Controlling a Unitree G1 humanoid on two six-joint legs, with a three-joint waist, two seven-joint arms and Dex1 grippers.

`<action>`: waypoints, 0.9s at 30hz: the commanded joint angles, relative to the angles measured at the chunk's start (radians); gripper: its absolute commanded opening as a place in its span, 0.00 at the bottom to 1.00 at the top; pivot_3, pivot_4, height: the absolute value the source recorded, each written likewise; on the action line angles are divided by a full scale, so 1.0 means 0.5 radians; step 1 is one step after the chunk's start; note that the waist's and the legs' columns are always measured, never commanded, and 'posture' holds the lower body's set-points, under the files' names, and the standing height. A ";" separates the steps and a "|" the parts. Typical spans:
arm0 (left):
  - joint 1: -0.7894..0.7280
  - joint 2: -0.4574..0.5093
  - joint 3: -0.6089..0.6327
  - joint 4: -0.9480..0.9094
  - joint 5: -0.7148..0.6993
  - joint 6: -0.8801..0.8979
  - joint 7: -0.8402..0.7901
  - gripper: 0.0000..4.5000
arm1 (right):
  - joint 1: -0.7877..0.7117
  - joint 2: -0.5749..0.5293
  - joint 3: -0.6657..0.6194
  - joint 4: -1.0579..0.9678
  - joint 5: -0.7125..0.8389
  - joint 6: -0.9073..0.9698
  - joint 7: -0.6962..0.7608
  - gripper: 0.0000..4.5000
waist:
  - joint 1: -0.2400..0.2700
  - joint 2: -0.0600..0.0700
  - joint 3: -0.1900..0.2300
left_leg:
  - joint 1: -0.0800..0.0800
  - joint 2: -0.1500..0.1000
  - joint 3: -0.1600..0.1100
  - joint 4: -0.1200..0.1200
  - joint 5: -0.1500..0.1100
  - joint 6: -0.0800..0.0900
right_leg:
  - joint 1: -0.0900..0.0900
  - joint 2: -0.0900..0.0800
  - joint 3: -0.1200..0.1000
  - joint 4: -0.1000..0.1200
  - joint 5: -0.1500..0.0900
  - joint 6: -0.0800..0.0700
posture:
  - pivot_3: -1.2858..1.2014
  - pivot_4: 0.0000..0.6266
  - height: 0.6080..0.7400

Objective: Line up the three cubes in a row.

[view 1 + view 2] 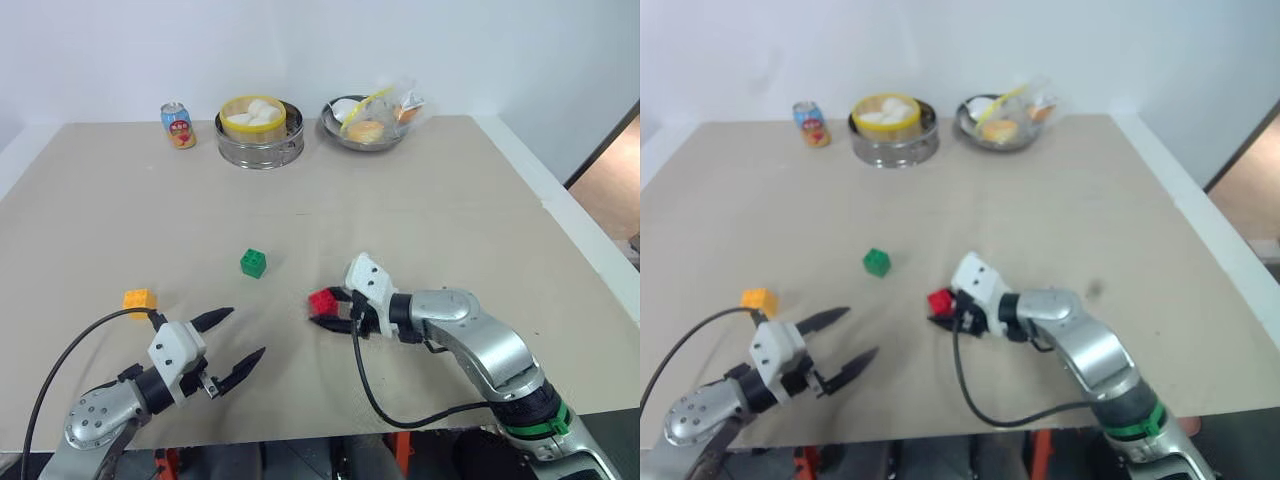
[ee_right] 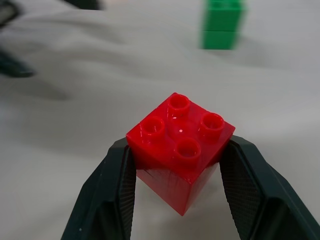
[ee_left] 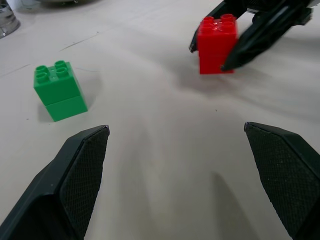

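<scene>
From the head, the right gripper [image 1: 333, 310] pinches the small red studded plastic cube [image 1: 323, 301] at mid-desk, the green cube [image 1: 253, 263] just beyond, the orange-yellow cube [image 1: 139, 300] left. The left gripper [image 3: 177, 175] gapes wide, empty. Right wrist: fingers [image 2: 112, 190] clamp opposite corners; it looks light, rigid, slick.

The red cube [image 2: 181, 150] is glossy moulded plastic, its studs catching highlights; the green cube [image 3: 57, 90] and orange-yellow cube [image 1: 139, 299] look like the same smooth plastic. The surface [image 1: 450, 210] is matt beige, faintly creased like paper. The steamer [image 1: 260, 143] and bowl [image 1: 345, 135] are shiny metal. The left fingers [image 3: 82, 170] carry finely textured black pads.
</scene>
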 commanded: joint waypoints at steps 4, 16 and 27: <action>-0.021 0.006 0.015 -0.071 -0.026 0.019 0.014 1.00 | -0.109 -0.023 0.077 0.084 -0.004 -0.282 0.248 0.41 | 0.001 -0.001 0.000 | 0.000 0.000 0.000 0.001 0.000 0.000 | 0.001 0.000 0.000 0.000 0.000 0.000 | 0.52 0.24 1.00; -0.017 -0.019 -0.002 -0.126 -0.005 0.055 0.085 1.00 | -0.233 0.062 0.088 0.428 -0.143 -0.522 0.315 0.41 | 0.002 -0.001 0.000 | 0.001 0.001 0.000 0.001 0.000 0.000 | 0.001 0.002 0.001 0.001 0.001 -0.001 | 0.52 0.24 1.00; 0.031 -0.013 0.003 -0.168 0.002 0.058 0.115 1.00 | 0.094 0.255 -0.146 0.097 -0.180 -0.281 -0.284 0.41 | 0.002 -0.001 -0.001 | 0.001 0.001 0.002 0.001 0.000 0.000 | 0.000 0.002 0.003 0.002 0.001 -0.001 | 0.52 0.24 1.00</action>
